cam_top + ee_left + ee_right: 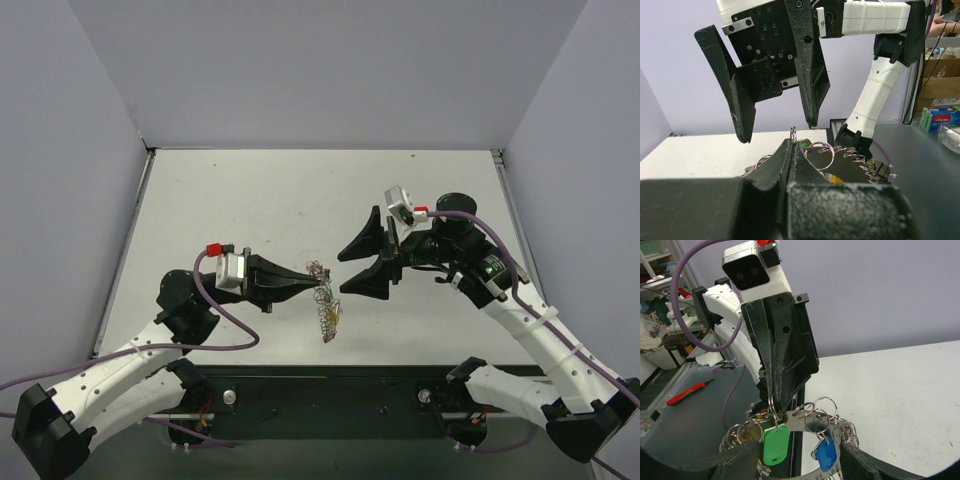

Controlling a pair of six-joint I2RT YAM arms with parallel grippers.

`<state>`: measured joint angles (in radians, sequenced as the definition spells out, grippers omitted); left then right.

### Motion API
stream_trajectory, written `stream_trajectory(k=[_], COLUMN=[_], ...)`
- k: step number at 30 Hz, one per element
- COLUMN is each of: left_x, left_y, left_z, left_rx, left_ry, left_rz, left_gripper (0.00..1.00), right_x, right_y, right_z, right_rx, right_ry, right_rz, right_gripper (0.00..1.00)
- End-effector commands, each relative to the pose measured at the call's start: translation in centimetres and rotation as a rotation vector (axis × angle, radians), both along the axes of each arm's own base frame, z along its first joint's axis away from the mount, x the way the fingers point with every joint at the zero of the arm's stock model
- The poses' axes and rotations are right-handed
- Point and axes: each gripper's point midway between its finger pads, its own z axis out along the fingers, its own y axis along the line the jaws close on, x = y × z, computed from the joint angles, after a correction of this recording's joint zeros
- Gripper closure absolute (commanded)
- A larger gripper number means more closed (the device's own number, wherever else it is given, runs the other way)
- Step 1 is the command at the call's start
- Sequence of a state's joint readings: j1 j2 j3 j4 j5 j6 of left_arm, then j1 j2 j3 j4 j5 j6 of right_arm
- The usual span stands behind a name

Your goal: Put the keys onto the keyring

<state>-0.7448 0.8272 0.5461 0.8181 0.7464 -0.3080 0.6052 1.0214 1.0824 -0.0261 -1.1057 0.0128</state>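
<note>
Beyond keyring, "vileda" pack

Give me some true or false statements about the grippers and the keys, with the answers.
1. The left gripper is shut on a small ring. True.
2. The right gripper is shut on a key. False: its jaws stand open and grip nothing.
3. A green key hangs below the left gripper. True.
4. The blue key lies flat on the table. False: it hangs beside the green key.
</note>
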Motion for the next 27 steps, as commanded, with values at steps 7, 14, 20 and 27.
stream_trajectory(k=[7, 14, 20, 27], left_x=[-1.3, -1.2, -1.1, -1.0], left_y=[0.9, 0.7, 0.6, 0.6], left_z=[4.3, 4.2, 4.1, 4.1], left_rx=[-0.068, -0.064, -0.062, -0.062], left_ry=[-0.114, -0.109, -0.106, -0.103], left_rz=[-0.010, -0.016, -0.013, -0.003], left_gripper=[1.00, 1.00, 1.00, 1.00], right_x=[-2.4, -1.9, -1.8, -1.9], right_y=[0.4, 1.4, 1.7, 1.8], right_z=[2.6, 2.2, 2.8, 2.7], right_rx=[0.075, 0.053, 0.073, 0.069], right_ry=[-0.092, -0.066, -0.028, -0.014], right_rz=[0.130, 0.122, 0.109, 0.116], right_gripper=[0.37, 0.48, 0.64, 0.72])
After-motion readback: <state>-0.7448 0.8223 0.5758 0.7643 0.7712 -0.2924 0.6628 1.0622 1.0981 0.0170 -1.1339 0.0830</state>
